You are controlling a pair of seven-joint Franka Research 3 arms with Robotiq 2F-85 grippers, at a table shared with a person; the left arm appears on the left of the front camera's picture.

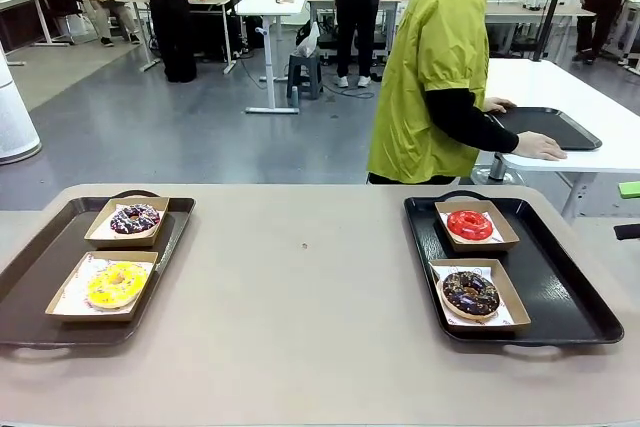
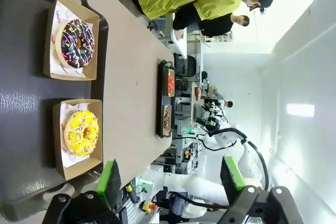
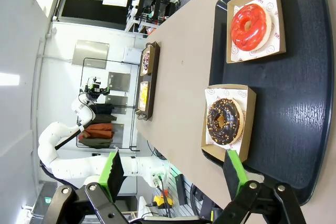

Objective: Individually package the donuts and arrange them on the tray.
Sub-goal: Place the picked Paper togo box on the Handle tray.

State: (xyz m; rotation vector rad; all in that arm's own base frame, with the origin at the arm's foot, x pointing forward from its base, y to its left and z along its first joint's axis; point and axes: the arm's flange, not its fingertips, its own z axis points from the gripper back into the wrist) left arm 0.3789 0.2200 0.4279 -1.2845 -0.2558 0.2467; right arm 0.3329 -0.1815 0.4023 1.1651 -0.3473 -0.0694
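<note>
Each donut lies in its own shallow cardboard box. On the brown tray [image 1: 30, 282] at the left sit the purplish sprinkled donut [image 1: 135, 218] and, nearer me, the yellow donut [image 1: 116, 284]. The black tray [image 1: 570, 297] at the right holds the red donut [image 1: 470, 224] and the chocolate sprinkled donut [image 1: 470, 292]. My left gripper [image 2: 170, 179] hangs open well up and off to the outer side of the brown tray, away from the donuts. My right gripper [image 3: 173, 169] is open well up and off to the right side of the black tray [image 3: 299, 93], away from the chocolate donut [image 3: 224, 120]; the red donut [image 3: 249, 25] lies beyond.
A person in a yellow-green top [image 1: 430, 77] stands past the far edge, turned to a white side table with both hands on another black tray [image 1: 545, 127]. The tan tabletop [image 1: 300, 287] between the two trays is bare. Other people and tables are farther back.
</note>
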